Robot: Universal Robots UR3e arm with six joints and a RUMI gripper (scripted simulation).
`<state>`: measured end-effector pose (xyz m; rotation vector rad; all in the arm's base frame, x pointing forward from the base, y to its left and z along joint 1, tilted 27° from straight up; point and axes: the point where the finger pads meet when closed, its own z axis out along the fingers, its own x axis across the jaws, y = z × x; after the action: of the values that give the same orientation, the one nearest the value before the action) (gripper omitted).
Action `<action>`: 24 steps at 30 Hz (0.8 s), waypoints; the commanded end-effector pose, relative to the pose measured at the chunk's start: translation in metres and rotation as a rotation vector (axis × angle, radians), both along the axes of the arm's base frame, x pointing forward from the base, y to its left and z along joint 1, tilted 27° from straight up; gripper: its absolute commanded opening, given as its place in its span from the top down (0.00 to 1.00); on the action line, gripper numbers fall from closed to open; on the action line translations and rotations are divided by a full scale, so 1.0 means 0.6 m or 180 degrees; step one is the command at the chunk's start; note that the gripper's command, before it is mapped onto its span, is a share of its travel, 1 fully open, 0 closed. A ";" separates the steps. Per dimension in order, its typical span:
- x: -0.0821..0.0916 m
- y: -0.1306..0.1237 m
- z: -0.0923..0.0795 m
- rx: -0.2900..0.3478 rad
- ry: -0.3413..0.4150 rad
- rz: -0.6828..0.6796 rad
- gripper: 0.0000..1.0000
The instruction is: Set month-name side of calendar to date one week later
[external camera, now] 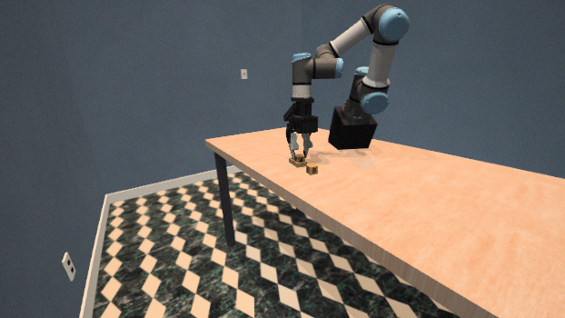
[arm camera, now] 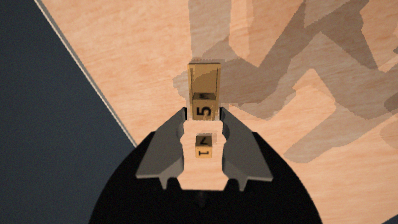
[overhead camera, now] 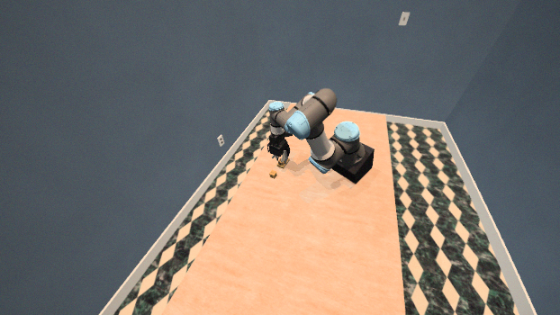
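Note:
The wooden tray point(external camera: 297, 164) point(arm camera: 205, 82) stands on the table. One cube point(arm camera: 203, 110) point(external camera: 300, 159) sits in the tray's end nearer the loose cube, a 5 on its top, turned sideways in the wrist view; the tray's other end is empty. My gripper point(arm camera: 203, 108) point(external camera: 299, 155) points down over that cube, a little open, its fingertips on either side with narrow gaps. The other cube point(arm camera: 203, 151) point(external camera: 312, 169) point(overhead camera: 273, 174) lies on the table just outside the tray, a 1 on top and what looks like a 7 on one side. The date side is too small to read.
The table's edge point(arm camera: 90, 87) runs close by on the left in the wrist view. The robot's black base block point(overhead camera: 356, 166) point(external camera: 351, 132) stands behind the tray. Arm shadows fall across the table beside the tray.

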<state>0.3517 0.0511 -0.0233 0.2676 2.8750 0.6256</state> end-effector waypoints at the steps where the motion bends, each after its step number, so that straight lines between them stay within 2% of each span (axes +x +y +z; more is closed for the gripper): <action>1: -0.004 -0.006 0.014 0.0003 0.0006 0.0006 0.72; 14: -0.019 -0.034 0.076 0.0001 0.0007 0.0006 0.72; 16: -0.019 -0.034 0.076 0.0001 0.0007 0.0006 0.72; 24: -0.028 -0.049 0.111 0.0001 0.0008 0.0006 0.72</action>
<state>0.3453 0.0245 0.0282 0.2752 2.8562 0.5917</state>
